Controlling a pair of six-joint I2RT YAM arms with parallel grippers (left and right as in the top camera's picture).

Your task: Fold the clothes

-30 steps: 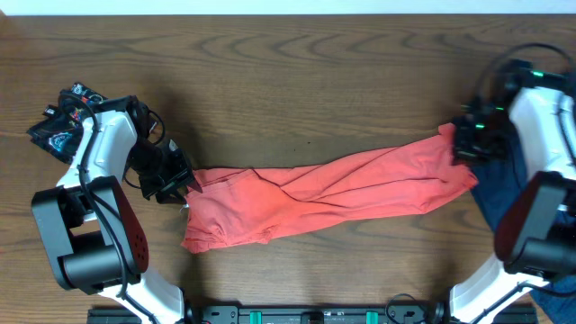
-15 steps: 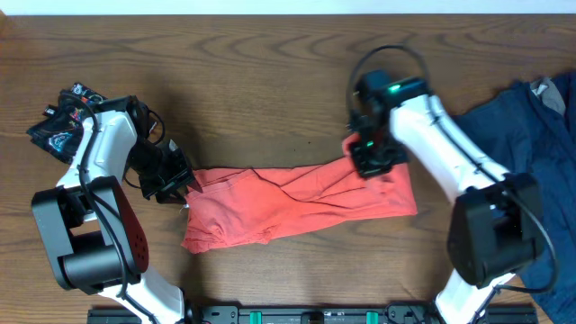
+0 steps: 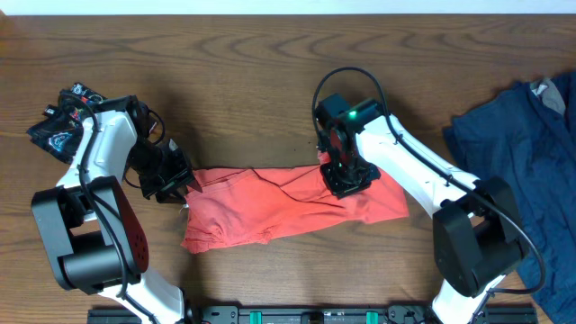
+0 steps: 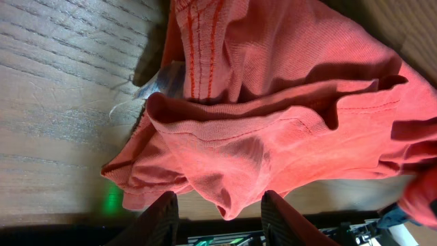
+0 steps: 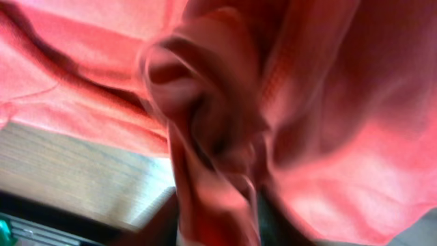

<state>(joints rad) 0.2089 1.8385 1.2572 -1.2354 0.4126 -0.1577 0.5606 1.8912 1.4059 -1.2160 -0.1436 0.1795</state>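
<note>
The orange-red T-shirt (image 3: 270,211) lies bunched lengthwise at the front middle of the table. My right gripper (image 3: 346,180) is opening to let go of its right end over the shirt's middle. In the right wrist view the cloth (image 5: 341,102) fills the frame and runs between the fingers (image 5: 218,219). My left gripper (image 3: 184,184) is at the shirt's left end. In the left wrist view its fingers (image 4: 222,222) are apart, with a fold of the shirt (image 4: 273,102) just beyond them. A navy garment (image 3: 508,180) lies at the right. A black printed garment (image 3: 58,126) lies at the far left.
The wooden table (image 3: 270,81) shows bare wood behind the shirt. The navy garment reaches the right edge, beside the right arm's base. The black garment sits close to the left arm.
My right gripper has carried the shirt's right end leftward, from the table's right side to the shirt's middle, doubling it over. The navy garment is now uncovered. The left arm has not moved.
</note>
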